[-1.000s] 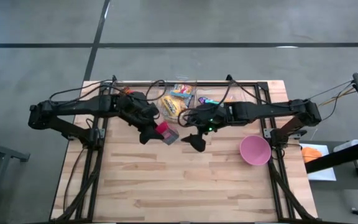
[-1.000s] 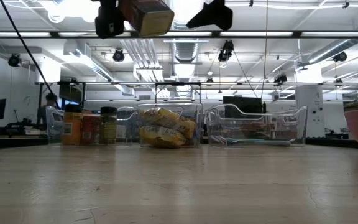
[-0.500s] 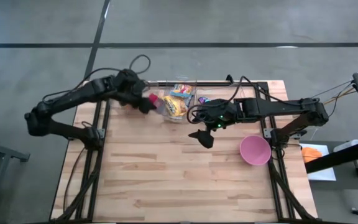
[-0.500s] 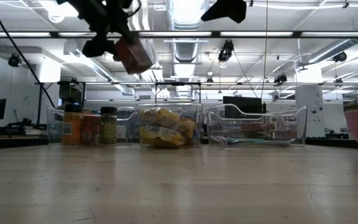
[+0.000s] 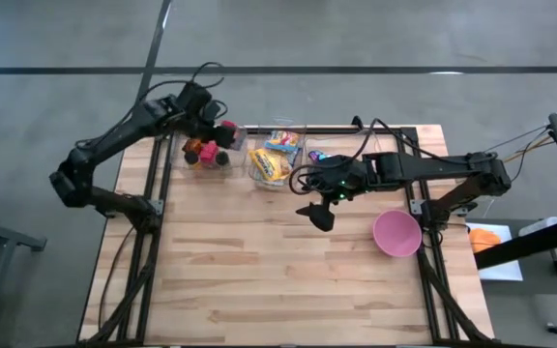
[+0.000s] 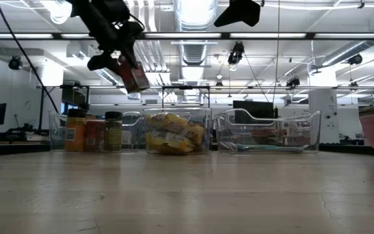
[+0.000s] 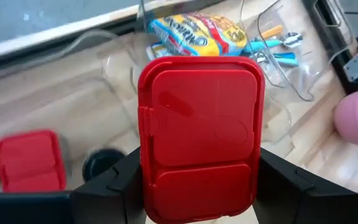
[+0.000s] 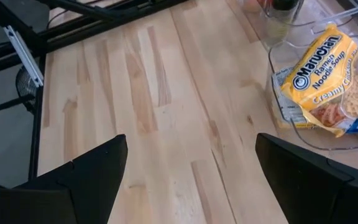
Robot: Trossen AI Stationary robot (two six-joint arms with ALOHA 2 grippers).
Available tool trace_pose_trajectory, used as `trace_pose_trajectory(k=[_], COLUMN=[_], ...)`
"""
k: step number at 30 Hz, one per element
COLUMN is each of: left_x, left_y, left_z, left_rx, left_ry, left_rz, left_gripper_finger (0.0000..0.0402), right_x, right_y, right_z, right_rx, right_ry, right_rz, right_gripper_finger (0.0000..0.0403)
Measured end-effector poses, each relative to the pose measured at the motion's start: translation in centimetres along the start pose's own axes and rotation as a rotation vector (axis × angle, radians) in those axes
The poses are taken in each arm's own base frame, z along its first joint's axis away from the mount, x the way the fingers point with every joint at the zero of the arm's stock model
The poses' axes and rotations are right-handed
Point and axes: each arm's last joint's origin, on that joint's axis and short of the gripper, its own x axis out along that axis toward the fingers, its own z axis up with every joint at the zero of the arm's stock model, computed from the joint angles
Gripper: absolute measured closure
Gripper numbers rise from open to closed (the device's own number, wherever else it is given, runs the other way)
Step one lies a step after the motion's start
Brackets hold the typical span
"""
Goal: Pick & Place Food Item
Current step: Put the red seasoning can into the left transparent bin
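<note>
Left pincer point(image 7: 197, 186) clamps red-lidded jar point(image 7: 199, 134), seemingly above spice bin; right pincer point(image 8: 191, 171) gapes empty.

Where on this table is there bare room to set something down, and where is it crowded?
Free: the wide bare wood of the table, in front of the bins and left of the pink bowl. Crowded: the back edge, where the spice-jar bin, ramen bin and utensil bin stand in a row.
</note>
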Motion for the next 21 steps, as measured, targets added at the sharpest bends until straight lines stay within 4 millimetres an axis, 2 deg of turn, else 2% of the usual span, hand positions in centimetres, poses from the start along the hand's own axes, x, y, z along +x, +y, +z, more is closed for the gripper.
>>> trace_pose_trajectory(k=[5,11,16,21], left_x=[1.2,3.2,5.9,7.5], left_y=[0.0,0.7,1.4,1.9], left_z=[2.6,5.4,6.4,6.2], left_rx=[0.033,-0.002,-0.046,-0.080], left_ry=[0.050,0.156,0.267,0.298], left_rz=[0.045,0.188,0.254,0.281], left_gripper_finger=[0.0189,0.0189,0.0189,0.0189], right_x=[0.0,0.0,0.0,0.0], right_y=[-0.1,-0.1,-0.1,-0.1], right_z=[-0.1,-0.3,-0.3,-0.4], right_rx=[0.000,0.014,0.013,0.013], right_ry=[0.013,0.029,0.030,0.036], right_rz=[-0.005,-0.012,-0.011,-0.013], right_gripper_finger=[0.0051,0.0051,0.0051,0.0051])
